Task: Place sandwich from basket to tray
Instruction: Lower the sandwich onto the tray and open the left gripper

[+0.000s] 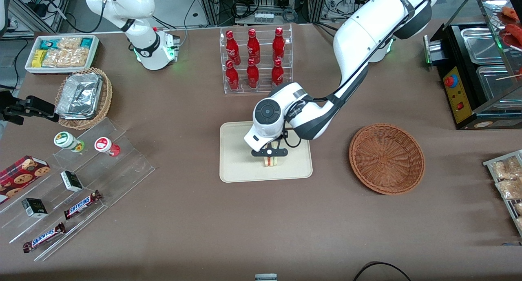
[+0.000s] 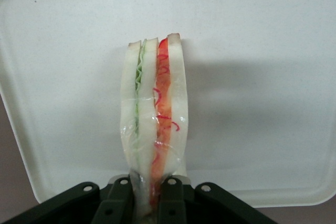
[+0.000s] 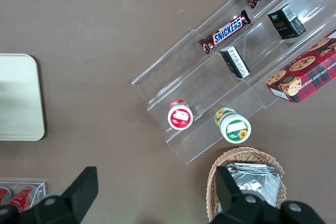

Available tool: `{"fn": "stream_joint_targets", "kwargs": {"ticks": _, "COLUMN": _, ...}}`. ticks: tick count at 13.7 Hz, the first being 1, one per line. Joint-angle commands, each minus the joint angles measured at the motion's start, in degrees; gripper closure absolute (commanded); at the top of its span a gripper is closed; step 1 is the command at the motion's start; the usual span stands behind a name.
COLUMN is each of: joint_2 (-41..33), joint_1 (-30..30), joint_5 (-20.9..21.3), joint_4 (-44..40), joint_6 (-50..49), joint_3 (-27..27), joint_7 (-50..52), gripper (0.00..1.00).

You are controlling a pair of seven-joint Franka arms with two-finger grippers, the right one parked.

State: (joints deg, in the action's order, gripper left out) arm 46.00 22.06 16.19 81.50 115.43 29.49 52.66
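Observation:
My gripper hangs over the cream-beige tray, shut on the sandwich. In the left wrist view the sandwich is a wrapped pale wedge with green and red filling, pinched at one end between the black fingers, its free end pointing down at the tray. I cannot tell whether the sandwich touches the tray. The reddish-brown wicker basket sits beside the tray, toward the working arm's end of the table, with nothing in it.
A clear rack of red bottles stands farther from the front camera than the tray. A clear stepped stand with snack bars, small boxes and cups, a tan basket of foil containers and a white bin of snack packets lie toward the parked arm's end.

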Motion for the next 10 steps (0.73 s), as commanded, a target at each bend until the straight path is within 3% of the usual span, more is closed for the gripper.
{"fn": "stream_joint_targets", "kwargs": {"ticks": 1, "joint_2": 1.5, "joint_1": 1.7, "joint_5": 1.6, "joint_4": -2.1, "joint_6": 0.7, "joint_3": -0.5, "joint_7": 2.8, "gripper": 1.00}}
{"fn": "stream_joint_targets", "kwargs": {"ticks": 10, "joint_2": 2.3, "joint_1": 2.4, "joint_5": 3.8, "joint_4": -2.1, "joint_6": 1.6, "joint_3": -0.5, "joint_7": 8.1, "gripper": 1.00}}
